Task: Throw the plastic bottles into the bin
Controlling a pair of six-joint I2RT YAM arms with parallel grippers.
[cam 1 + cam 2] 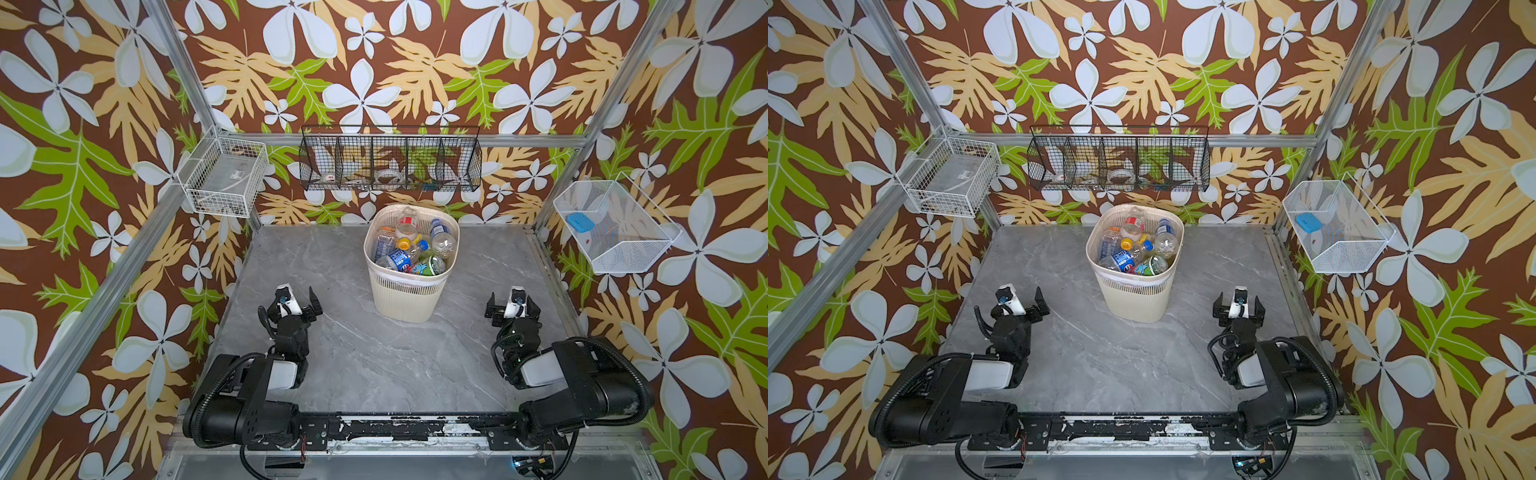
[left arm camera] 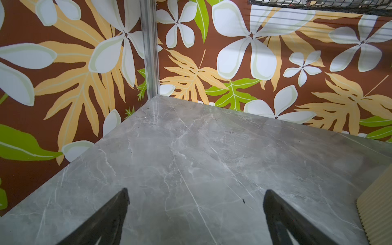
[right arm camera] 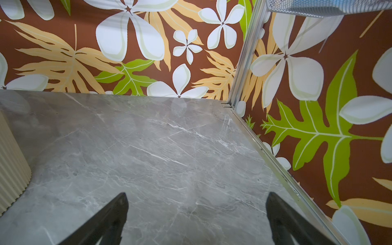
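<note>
The cream ribbed bin (image 1: 405,297) (image 1: 1133,297) stands on the table's far middle in both top views. Several plastic bottles (image 1: 409,249) (image 1: 1133,249), clear and green with blue and red labels and yellow caps, lie piled inside it up to the rim. No bottle shows on the table. My left gripper (image 1: 296,297) (image 1: 1019,301) (image 2: 197,192) hangs open and empty to the left of the bin, whose ribbed wall (image 2: 377,212) shows at the edge of its wrist view. My right gripper (image 1: 514,303) (image 1: 1239,305) (image 3: 197,195) is open and empty on the bin's right; the bin wall (image 3: 10,152) sits at that frame's edge.
The grey marble table (image 1: 374,353) is boxed in by flower-patterned walls and aluminium posts. A black wire rack (image 1: 390,164) hangs on the back wall above the bin. White wire baskets hang at the left (image 1: 224,180) and right (image 1: 611,226).
</note>
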